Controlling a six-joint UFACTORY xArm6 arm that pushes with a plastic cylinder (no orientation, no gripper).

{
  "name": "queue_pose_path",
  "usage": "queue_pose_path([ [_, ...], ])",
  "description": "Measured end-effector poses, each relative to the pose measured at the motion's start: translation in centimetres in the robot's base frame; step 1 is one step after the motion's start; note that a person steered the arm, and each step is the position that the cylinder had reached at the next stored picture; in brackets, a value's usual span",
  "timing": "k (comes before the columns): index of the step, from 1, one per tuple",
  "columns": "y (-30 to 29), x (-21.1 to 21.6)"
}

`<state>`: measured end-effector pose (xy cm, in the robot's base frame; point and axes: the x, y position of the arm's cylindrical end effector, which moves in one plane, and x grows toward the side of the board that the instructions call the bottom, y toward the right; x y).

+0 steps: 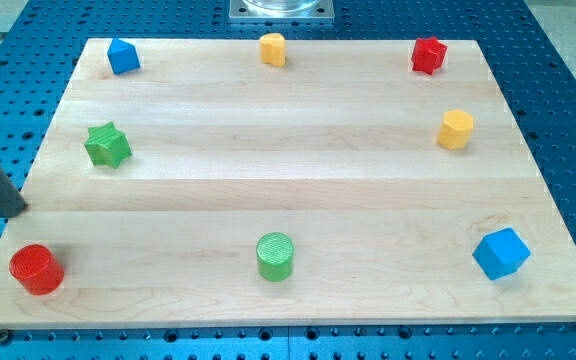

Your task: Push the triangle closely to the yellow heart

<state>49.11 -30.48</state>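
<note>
The blue triangle [123, 56] sits at the board's top left corner. The yellow heart [272, 49] sits at the top edge near the middle, well to the triangle's right. My dark rod comes in from the view's left, and my tip [13, 212] rests at the board's left edge. It is far below the triangle, between the green star [108, 145] and the red cylinder [36, 268], and touches no block.
A red star [428, 55] sits at the top right and a yellow hexagon [456, 129] lies below it. A green cylinder [275, 256] sits at the bottom middle and a blue cube [500, 253] at the bottom right. The wooden board [288, 190] lies on a blue perforated table.
</note>
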Motion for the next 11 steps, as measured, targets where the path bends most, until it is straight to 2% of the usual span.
queue_pose_path([
  [3, 1.6, -22.3],
  [4, 2.9, -24.6],
  [5, 10.4, -24.6],
  [6, 12.4, -24.4],
  [7, 8.7, -26.4],
  [8, 13.1, -27.9],
  [9, 19.5, -27.0],
  [10, 22.6, -26.3],
  [11, 20.2, -24.9],
])
